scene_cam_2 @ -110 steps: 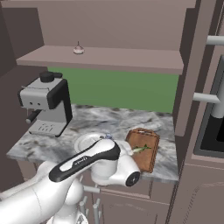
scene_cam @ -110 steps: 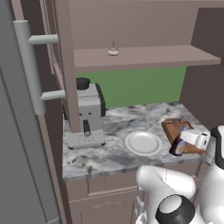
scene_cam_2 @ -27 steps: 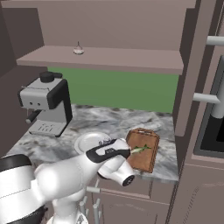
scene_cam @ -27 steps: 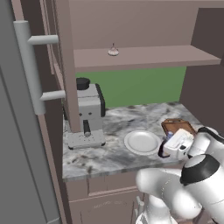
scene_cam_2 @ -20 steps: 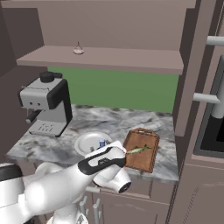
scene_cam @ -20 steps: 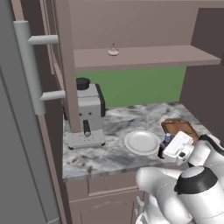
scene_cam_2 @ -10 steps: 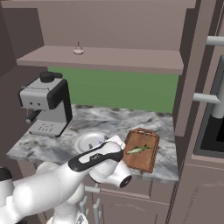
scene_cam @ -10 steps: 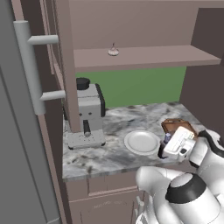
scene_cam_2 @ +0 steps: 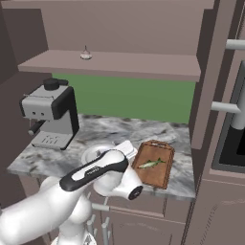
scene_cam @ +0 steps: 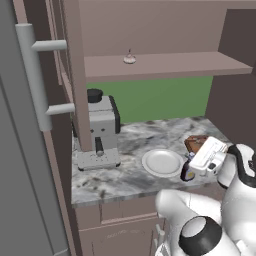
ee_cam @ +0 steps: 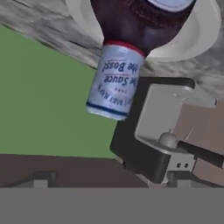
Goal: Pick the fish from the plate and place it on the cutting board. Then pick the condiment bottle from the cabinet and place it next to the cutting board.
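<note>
The fish lies on the reddish-brown cutting board, whose far corner shows behind my hand. The dark condiment bottle rests on the counter between the empty white plate and the board. Seen from the hand, the bottle with its white label is close in front, and the plate is behind it. My gripper is open, its fingertips wide apart and off the bottle. The cabinet shelf is above.
A grey coffee machine stands at the counter's left end. A tiny pale garlic-shaped thing sits on the shelf. A grey door with a bar handle closes the left side. My arm hides part of the plate.
The jaws have spread wider and let go of the bottle, which now rests on the counter. The hand has drawn back from the bottle; my arm's elbow has swung.
</note>
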Robot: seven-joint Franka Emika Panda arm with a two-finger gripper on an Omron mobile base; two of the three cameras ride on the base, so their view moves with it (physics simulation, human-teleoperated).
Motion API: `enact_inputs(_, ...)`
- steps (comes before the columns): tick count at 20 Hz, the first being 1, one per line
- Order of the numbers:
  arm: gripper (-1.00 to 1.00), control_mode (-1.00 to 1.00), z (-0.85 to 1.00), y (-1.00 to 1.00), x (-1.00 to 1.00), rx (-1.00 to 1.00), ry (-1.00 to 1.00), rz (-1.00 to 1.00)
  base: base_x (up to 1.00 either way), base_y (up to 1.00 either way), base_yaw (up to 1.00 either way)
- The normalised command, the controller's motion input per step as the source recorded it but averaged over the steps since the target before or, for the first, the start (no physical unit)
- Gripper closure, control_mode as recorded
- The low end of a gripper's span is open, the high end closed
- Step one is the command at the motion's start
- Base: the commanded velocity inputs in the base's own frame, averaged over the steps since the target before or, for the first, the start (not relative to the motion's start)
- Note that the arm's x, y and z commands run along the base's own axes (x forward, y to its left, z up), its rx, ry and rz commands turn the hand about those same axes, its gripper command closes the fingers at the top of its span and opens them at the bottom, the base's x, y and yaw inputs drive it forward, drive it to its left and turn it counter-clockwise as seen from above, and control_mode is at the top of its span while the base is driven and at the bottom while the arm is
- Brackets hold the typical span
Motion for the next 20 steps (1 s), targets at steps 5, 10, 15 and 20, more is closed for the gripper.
enact_inputs(5, -1.0, -1.0, 0.47, 0.0, -0.3, -0.03, -0.18, -0.02, 0.0, 0.0, 0.0)
enact_inputs(10, -1.0, -1.0, 0.46, 0.0, -0.4, -0.05, -0.23, 0.0, 0.0, 0.0, 0.0)
enact_inputs(15, -1.0, -1.0, 0.45, 0.0, -0.37, -0.17, -0.22, -0.01, 0.0, 0.0, 0.0)
enact_inputs(20, -1.0, -1.0, 0.25, 0.02, -0.38, -0.3, -0.15, -0.04, 0.0, 0.0, 0.0)
